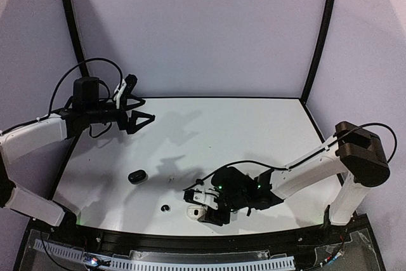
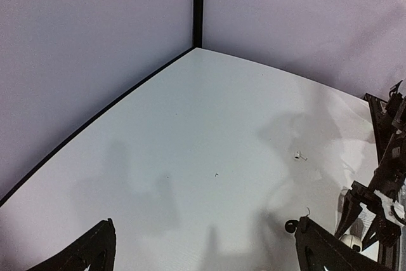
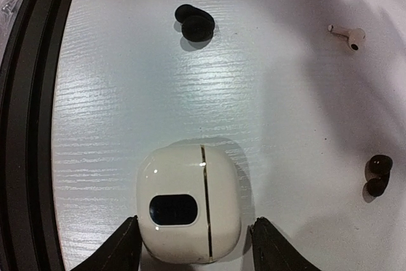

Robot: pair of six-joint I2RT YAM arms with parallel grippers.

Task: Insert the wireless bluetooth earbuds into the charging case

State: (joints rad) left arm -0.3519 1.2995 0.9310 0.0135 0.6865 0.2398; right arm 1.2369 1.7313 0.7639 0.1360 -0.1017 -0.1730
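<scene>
The right claw sits spread around the shut white charging case. Pinch off-centre and that glossy shell may squirt forward into the black earbud lying loose on the bench beyond its tips. The left claw hangs spread.

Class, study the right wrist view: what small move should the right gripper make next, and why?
Probably close the right gripper on the cream rounded charging case to steady it for opening. The case lies shut between its open fingers, while a white stemmed earbud and black roundish earbuds lie loose on the white table.
</scene>
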